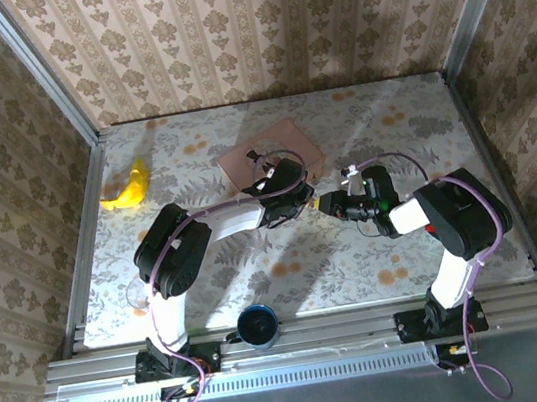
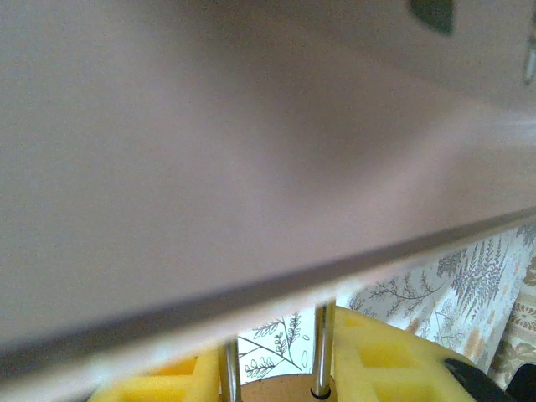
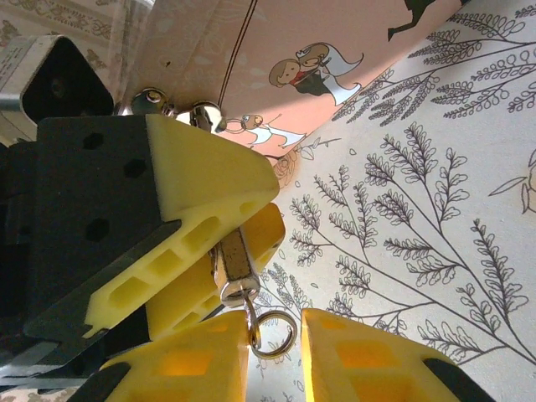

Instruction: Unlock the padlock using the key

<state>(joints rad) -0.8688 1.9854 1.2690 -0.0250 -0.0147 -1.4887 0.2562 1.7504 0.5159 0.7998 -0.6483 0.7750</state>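
Our left gripper (image 2: 280, 373) is clamped on the padlock (image 2: 275, 392). Its yellow fingers (image 2: 385, 360) press on either side of the brass body, and the two legs of the loop point away from the wrist toward the pink box (image 2: 209, 151).

In the right wrist view the key (image 3: 236, 266) runs up into the gap between those same fingers, and we judge that the keyhole is there. The key's ring (image 3: 274, 335) hangs in the opening of our right gripper (image 3: 276, 360). The right fingers (image 3: 368, 356) stand a little apart on either side of the ring. They are not yet pinching the head of the key, only bracketing it.

The step in hand is seating and turning the key. To do it well, we should:
- grip the flat head of the key rather than the loose ring, which would only swivel;
- keep the right wrist in line with the key's shaft, so the turn goes around the key's own length and does not lever it sideways;
- keep the left clamp firm, so the lock body cannot spin along with the key;
- push in lightly while turning, so the key does not back out.

Both grippers hang above the table (image 3: 419, 209), just beside the box, so the wrist roll should stay tight.
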